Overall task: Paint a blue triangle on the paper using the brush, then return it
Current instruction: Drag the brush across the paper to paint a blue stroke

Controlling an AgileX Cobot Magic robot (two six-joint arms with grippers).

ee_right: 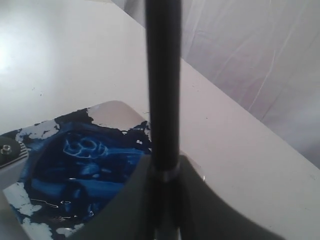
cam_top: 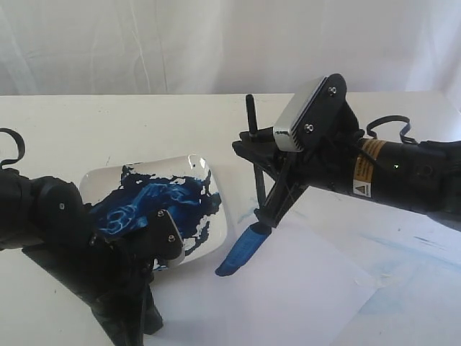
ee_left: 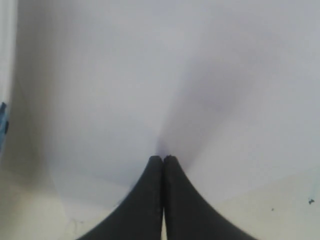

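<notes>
We see R pincer (ee_right: 165, 167) clamped on the brush (cam_top: 251, 115), handle approx upright, just beside the dish (cam_top: 92, 180) on its paper side. The paper (cam_top: 310, 288) lies flat on tabletop (cam_top: 65, 130) next to dish. L pincer (ee_left: 163, 159) is fully closed, tips touching, nothing held, low over paper by dish. Dish is smeared w/ dark blue paint (cam_top: 166, 205).

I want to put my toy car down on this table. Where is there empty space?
Two free patches: the bare table behind the dish, up to the curtain, and the paper in front of the right gripper, between the left gripper and the pale smears. Around the dish it is crowded: both grippers and the brush.
</notes>
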